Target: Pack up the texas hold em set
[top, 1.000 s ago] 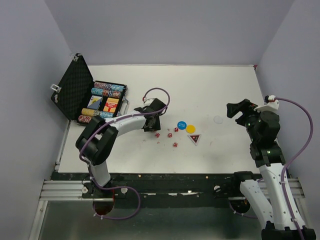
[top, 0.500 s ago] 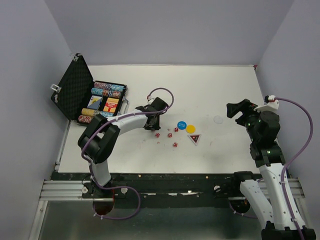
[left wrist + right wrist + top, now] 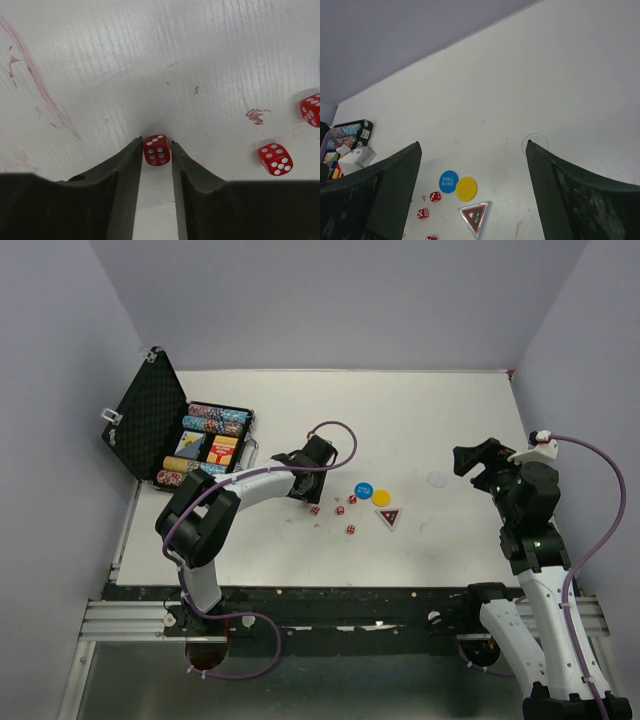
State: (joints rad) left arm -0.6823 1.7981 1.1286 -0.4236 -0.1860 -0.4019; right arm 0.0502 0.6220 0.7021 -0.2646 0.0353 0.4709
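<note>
- The left jaws have one red die between them, not gripped. The die sits on the white desk.
- The other red dice lie close by on the desk, and nothing touches them.
- A blue disc and a yellow disc lie side by side, touching, just past the dice.
- A dark triangle token lies just beside the yellow disc, on the side nearer the arms.
- A pale round disc lies alone, further to the right.
- The black case stands open at the far left of the desk. Its bumpy foam lid tilts up, and rows of chips lie inside.
- The right jaws are spread wide with nothing in them, up over the right side of the desk.
</note>
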